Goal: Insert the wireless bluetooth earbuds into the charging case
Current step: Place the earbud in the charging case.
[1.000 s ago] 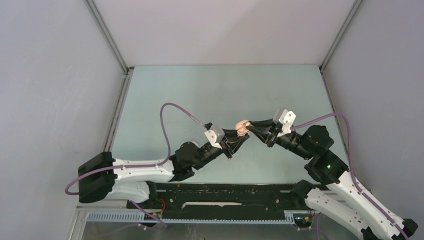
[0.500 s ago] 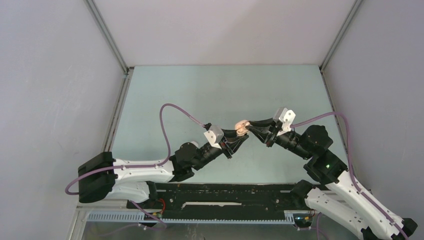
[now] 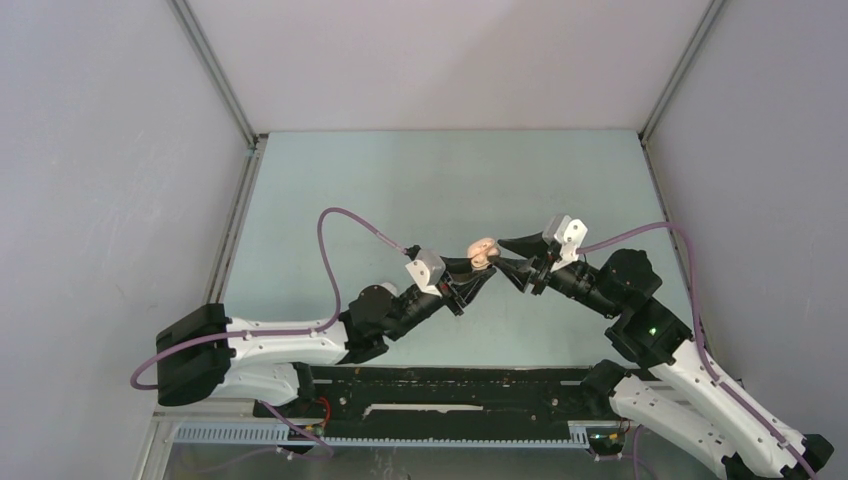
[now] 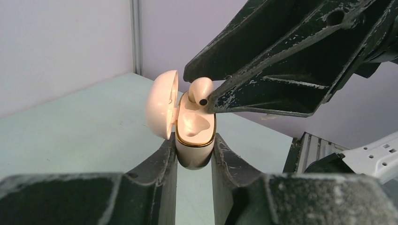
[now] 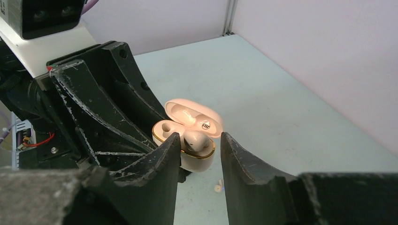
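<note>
A beige-pink charging case [image 4: 195, 140] with a gold rim is held above the table, its lid [image 4: 162, 103] swung open. My left gripper [image 4: 194, 145] is shut on the case's lower body. One beige earbud [image 5: 195, 139] sits in the case's near slot, rounded bud end up; the other slot is bare. My right gripper [image 5: 200, 136] straddles that earbud with its jaws open, a gap showing beside the bud. In the top view the case [image 3: 483, 250] hangs mid-table between the left gripper [image 3: 478, 272] and the right gripper [image 3: 503, 255]. A second small earbud [image 5: 218, 187] lies on the table below.
The pale green table [image 3: 420, 180] is walled by white panels on three sides. A black rail [image 3: 450, 385] runs along the near edge between the arm bases. The left arm's purple cable [image 3: 340, 225] loops above the table.
The right gripper's jaws have spread apart and let go of the earbud, which now rests in the case. The left gripper and the case have barely moved.
</note>
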